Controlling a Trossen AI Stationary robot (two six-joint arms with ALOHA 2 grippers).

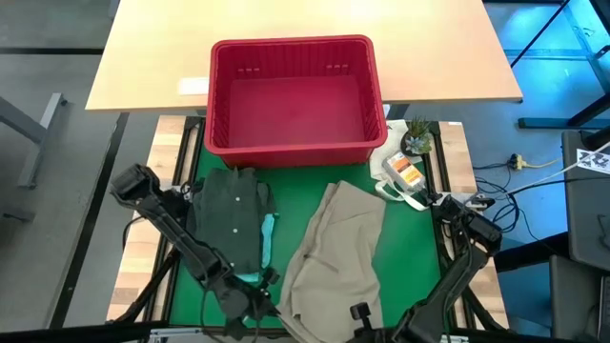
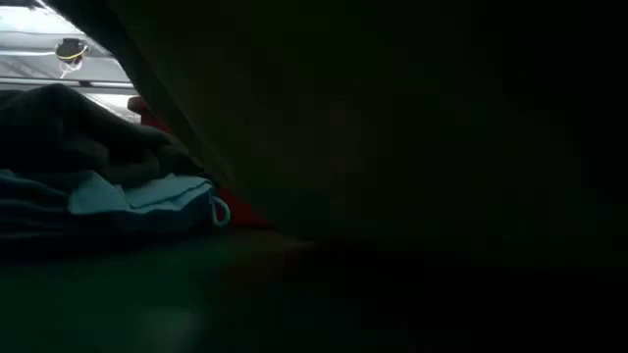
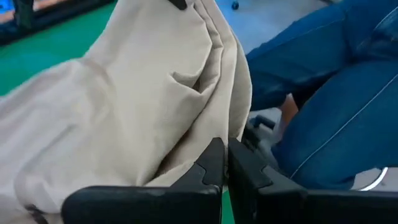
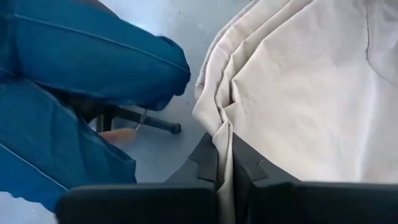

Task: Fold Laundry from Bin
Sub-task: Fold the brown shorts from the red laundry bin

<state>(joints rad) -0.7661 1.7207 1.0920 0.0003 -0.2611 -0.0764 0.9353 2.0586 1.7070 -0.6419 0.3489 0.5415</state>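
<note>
Laundry lies spread on the green mat (image 1: 419, 257) in the high view: a beige-tan garment (image 1: 338, 252) runs from mid-mat to the near edge, a dark olive green garment (image 1: 229, 214) lies to its left, and a strip of light teal cloth (image 1: 268, 233) shows between them. The red bin (image 1: 291, 95) stands at the mat's far edge, nothing showing inside it, with a white bag (image 1: 400, 171) and a small plant (image 1: 416, 138) just beside its right corner. Bare mat stays open right of the beige piece. Both arms reach to the near edge: the left gripper (image 1: 250, 303) at the beige garment's left near corner, the right gripper (image 1: 360, 312) at its near hem.

Low view: mostly dark, blocked by hanging cloth; the teal piece (image 2: 147, 196) lies on the mat at left.

Left wrist view: the fingers (image 3: 211, 165) are pinched together on the beige garment's edge (image 3: 143, 106); a person's blue trousers (image 3: 329, 106) show beyond the table.

Right wrist view: the fingers (image 4: 208, 162) clamp a beige fold (image 4: 298, 93), above blue trousers (image 4: 81, 68) and floor.
</note>
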